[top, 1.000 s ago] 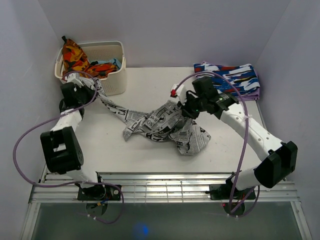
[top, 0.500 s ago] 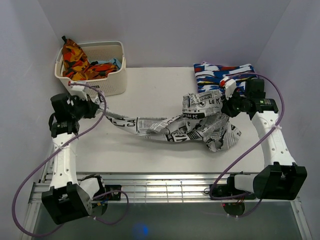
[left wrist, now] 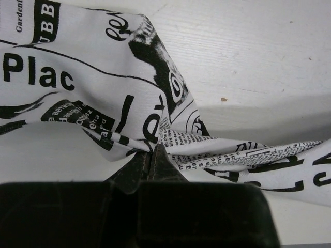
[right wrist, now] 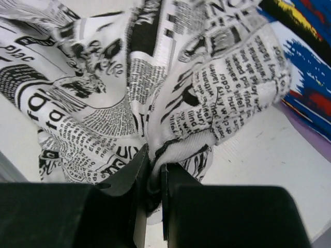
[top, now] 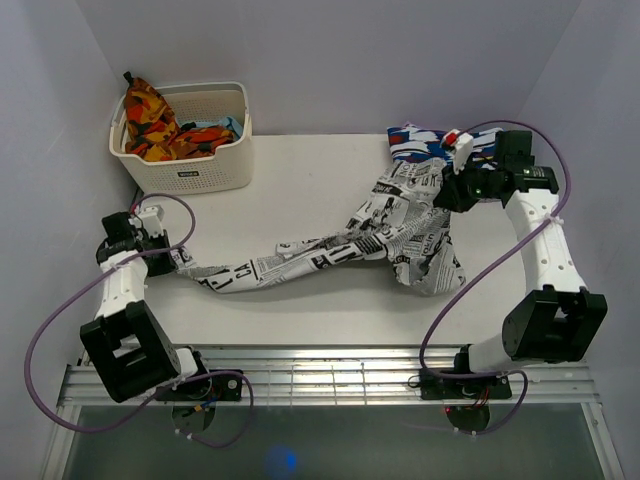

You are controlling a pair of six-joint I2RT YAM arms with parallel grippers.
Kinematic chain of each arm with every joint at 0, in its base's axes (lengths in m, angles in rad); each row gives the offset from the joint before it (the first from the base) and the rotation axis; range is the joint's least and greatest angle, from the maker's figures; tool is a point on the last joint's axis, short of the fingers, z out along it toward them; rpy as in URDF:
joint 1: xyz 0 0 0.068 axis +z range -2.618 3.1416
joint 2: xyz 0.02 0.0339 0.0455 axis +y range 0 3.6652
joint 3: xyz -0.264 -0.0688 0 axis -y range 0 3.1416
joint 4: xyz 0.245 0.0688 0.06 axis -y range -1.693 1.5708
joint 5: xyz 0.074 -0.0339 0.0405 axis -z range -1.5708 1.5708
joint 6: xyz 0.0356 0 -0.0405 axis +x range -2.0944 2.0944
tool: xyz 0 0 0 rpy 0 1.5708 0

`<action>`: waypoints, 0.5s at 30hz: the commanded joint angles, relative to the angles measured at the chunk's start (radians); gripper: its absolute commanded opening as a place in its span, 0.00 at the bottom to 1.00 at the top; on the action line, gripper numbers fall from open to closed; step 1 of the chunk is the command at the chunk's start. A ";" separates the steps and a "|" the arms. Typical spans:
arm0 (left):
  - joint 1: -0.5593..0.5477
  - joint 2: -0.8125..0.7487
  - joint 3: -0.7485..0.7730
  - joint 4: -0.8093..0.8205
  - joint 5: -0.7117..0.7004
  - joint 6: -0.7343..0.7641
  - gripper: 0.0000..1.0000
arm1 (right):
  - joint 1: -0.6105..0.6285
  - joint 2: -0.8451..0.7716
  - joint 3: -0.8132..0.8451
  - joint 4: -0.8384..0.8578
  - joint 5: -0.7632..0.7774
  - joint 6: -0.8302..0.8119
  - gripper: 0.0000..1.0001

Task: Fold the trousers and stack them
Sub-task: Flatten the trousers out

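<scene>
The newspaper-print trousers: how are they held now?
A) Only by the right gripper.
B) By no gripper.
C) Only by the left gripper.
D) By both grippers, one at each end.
D: the left gripper is shut on one end of the trousers, and the right gripper is shut on the other end, beside the folded blue-white-red garment.

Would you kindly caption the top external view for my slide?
Left gripper and right gripper pinch white newspaper-print fabric trousers spanning the white table.
</scene>
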 commanded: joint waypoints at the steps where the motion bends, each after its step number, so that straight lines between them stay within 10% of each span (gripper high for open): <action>1: 0.075 0.013 0.066 -0.009 0.053 0.015 0.00 | 0.010 0.035 0.214 0.057 -0.169 0.108 0.08; 6: 0.214 0.029 0.123 -0.078 0.278 0.145 0.00 | 0.271 0.070 0.250 0.250 -0.269 0.262 0.08; 9: 0.222 -0.023 0.128 -0.221 0.396 0.409 0.00 | 0.298 -0.043 -0.047 0.217 -0.245 0.111 0.08; 12: 0.222 0.007 0.082 -0.278 0.371 0.578 0.02 | 0.292 -0.214 -0.398 0.118 0.104 -0.117 0.09; 14: 0.224 0.109 0.118 -0.296 0.351 0.546 0.25 | 0.229 -0.287 -0.492 0.012 0.194 -0.189 0.90; 15: 0.224 0.109 0.144 -0.308 0.389 0.543 0.37 | 0.215 -0.300 -0.477 -0.007 0.209 -0.195 0.90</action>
